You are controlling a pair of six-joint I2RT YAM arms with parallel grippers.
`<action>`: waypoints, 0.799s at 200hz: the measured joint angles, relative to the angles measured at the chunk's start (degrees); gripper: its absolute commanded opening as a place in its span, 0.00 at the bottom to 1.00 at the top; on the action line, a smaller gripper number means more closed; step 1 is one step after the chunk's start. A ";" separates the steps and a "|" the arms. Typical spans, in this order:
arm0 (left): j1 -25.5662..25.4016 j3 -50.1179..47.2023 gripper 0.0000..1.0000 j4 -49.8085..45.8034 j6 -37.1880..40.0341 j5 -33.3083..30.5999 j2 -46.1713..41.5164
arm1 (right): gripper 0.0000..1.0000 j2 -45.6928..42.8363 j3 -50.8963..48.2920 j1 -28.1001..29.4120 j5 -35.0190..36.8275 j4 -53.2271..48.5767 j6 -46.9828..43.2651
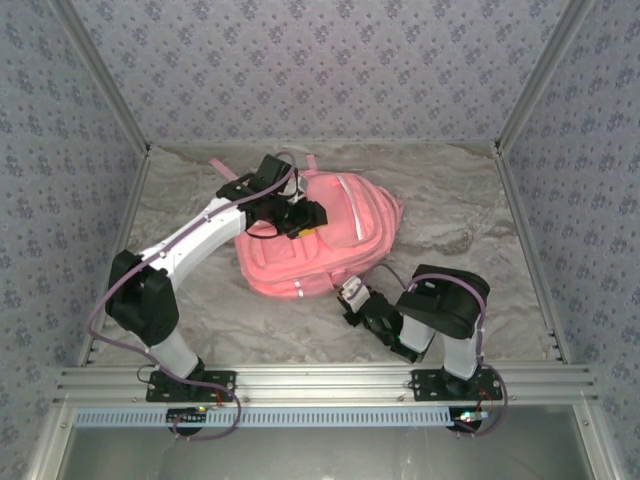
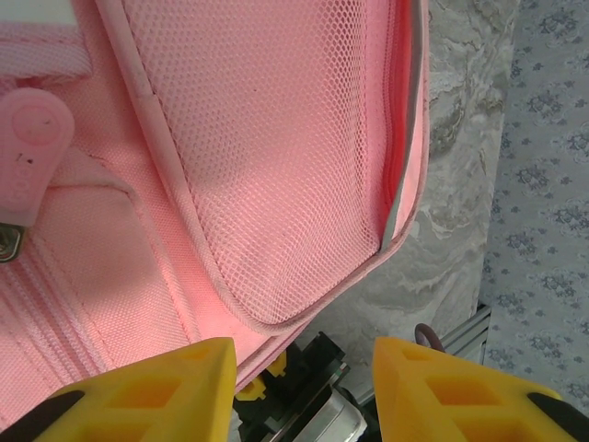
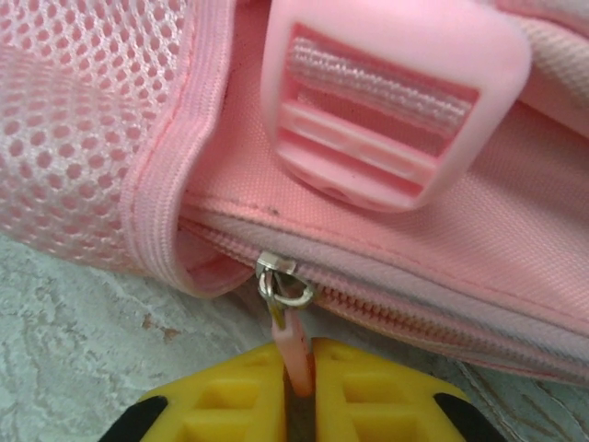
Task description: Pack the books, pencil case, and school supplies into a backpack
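Lower centre, the right gripper (image 3: 296, 387) pinched the small pink zipper tab (image 3: 293, 348) of the soft pink fabric backpack (image 3: 414, 249). The left gripper (image 2: 304, 391) stood open. Zipper step, seemingly; next calls for pulling along its track.

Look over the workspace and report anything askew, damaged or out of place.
Nothing stands out. The pink backpack lies flat on the marbled table, with no visible damage. The right gripper is shut on its zipper pull, and the left gripper hangs open over the mesh pocket.
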 measured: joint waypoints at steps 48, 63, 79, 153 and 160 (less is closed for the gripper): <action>0.37 -0.39 0.42 0.66 0.04 0.13 -0.02 | 0.17 1.09 1.57 0.00 0.33 -0.04 0.63; 0.63 -1.05 0.43 0.76 0.04 0.26 -0.02 | 0.17 1.16 1.95 0.00 0.35 -0.31 0.66; 0.76 -1.86 0.43 0.92 0.04 0.26 -0.02 | 0.11 1.14 2.40 0.00 0.57 -0.76 0.61; 2.25 -9.11 0.49 0.66 -0.26 -1.55 -8.33 | 0.00 0.87 2.32 0.00 0.96 -1.27 0.31; 2.32 -10.23 0.51 0.52 -0.61 -2.19 -10.21 | 0.00 0.68 2.03 0.00 0.96 -1.27 0.09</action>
